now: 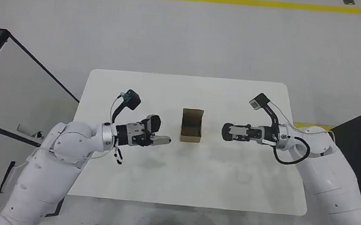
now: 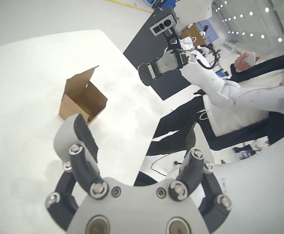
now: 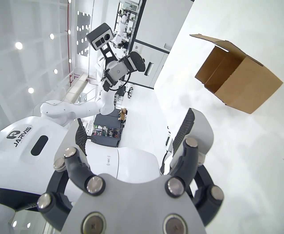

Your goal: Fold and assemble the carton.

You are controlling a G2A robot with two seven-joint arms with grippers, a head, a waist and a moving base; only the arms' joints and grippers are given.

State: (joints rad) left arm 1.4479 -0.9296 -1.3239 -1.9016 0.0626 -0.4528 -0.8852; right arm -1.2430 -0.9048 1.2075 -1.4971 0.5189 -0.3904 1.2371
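Observation:
A small brown carton (image 1: 191,125) stands on the middle of the white table (image 1: 226,179), its top open and one flap upright. My left gripper (image 1: 164,139) hovers just left of it, open and empty. In the left wrist view the carton (image 2: 82,99) lies a short way beyond the spread left gripper (image 2: 136,135). My right gripper (image 1: 224,131) sits a little to the carton's right, also open and holding nothing. The right wrist view has the carton (image 3: 239,77) ahead and off to one side of the right gripper (image 3: 133,133). Neither gripper touches the cardboard.
A light grey, black-framed panel stands off the table's left side (image 1: 8,56) and a dark one off the right side (image 1: 355,131). Bare table surface surrounds the carton on all sides, with the most room to its left and right.

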